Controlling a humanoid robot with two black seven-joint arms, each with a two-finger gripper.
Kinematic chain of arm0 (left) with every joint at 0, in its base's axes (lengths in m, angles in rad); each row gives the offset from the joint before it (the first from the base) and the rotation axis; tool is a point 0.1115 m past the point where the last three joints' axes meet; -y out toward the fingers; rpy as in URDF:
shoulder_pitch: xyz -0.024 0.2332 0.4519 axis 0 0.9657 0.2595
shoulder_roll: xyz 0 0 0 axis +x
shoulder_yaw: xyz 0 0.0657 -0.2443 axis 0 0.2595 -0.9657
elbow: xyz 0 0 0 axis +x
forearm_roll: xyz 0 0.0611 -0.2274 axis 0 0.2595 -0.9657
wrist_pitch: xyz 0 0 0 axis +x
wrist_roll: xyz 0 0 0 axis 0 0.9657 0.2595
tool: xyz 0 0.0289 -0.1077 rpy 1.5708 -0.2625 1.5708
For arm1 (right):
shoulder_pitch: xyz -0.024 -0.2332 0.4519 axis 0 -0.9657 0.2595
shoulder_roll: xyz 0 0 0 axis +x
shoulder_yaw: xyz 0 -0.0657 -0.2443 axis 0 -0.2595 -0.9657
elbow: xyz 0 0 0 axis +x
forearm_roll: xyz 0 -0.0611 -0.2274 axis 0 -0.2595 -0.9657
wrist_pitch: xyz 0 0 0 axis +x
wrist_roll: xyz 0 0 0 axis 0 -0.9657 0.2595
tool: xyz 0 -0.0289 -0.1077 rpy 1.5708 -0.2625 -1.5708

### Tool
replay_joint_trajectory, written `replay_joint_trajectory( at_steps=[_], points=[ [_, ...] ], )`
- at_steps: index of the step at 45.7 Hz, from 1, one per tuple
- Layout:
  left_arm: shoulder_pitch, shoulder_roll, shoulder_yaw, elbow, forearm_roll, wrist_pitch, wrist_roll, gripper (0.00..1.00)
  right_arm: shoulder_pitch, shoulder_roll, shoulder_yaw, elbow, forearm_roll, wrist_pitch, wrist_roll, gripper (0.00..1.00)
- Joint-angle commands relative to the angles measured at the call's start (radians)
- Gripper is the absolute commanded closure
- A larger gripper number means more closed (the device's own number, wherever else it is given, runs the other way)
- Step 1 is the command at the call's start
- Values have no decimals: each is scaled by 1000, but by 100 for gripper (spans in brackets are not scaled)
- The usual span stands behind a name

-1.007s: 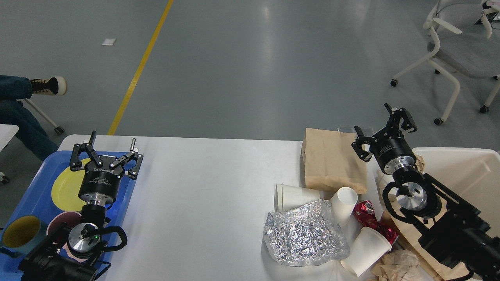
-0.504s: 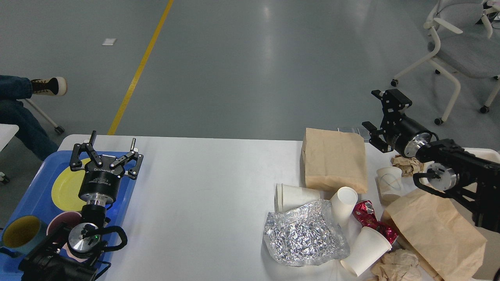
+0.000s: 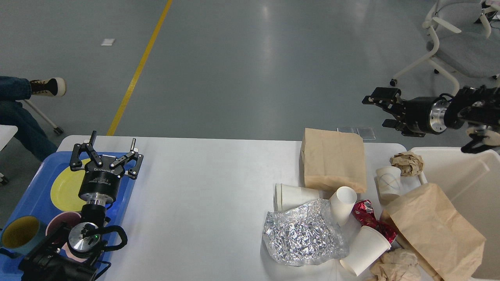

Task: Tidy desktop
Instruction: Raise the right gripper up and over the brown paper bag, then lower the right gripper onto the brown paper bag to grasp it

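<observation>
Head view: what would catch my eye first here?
Probably the crumpled foil sheet glinting among tipped paper cups and brown paper bags on the white desktop's right side. Opposite, a blue tray holds a yellow plate, with the left tool open above it.

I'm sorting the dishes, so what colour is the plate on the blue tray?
The plate is yellow, partly hidden by the left arm; the head view shows it.
</observation>
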Motion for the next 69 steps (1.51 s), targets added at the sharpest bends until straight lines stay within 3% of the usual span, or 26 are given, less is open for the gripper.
replay_joint_trajectory(
  at_steps=[1, 7, 10, 18, 21, 23, 28, 41, 48, 54, 69],
  points=[
    [0, 0, 0, 0, 0, 1, 0, 4, 153, 94, -141, 48, 13, 153, -9, 0],
    [1, 0, 0, 0, 0, 1, -2, 4, 356, 226, -280, 124, 14, 366, -18, 0],
    [0, 0, 0, 0, 0, 1, -2, 4, 431, 282, -313, 199, 14, 417, -55, 0],
    [0, 0, 0, 0, 0, 1, -2, 4, 650, 333, -310, 481, 19, 410, -334, 0],
    [0, 0, 0, 0, 0, 1, -2, 4, 727, 333, -300, 570, 28, 399, -400, 0],
    [1, 0, 0, 0, 0, 1, -2, 4, 772, 332, -297, 628, 46, 400, -417, 0],
    [2, 0, 0, 0, 0, 0, -2, 4, 829, 310, -294, 713, 95, 399, -425, 0],
    [0, 0, 0, 0, 0, 0, 0, 4, 819, 272, -320, 710, 102, 394, -423, 2],
    [0, 0, 0, 0, 0, 0, 0, 4, 747, 252, -321, 678, 95, 301, -423, 2],
    [0, 0, 0, 0, 0, 0, 0, 4, 568, 247, -323, 540, 99, 180, -423, 0],
    [0, 0, 0, 0, 0, 0, 0, 4, 82, 292, -301, 106, 97, 19, -420, 0]
  ],
)
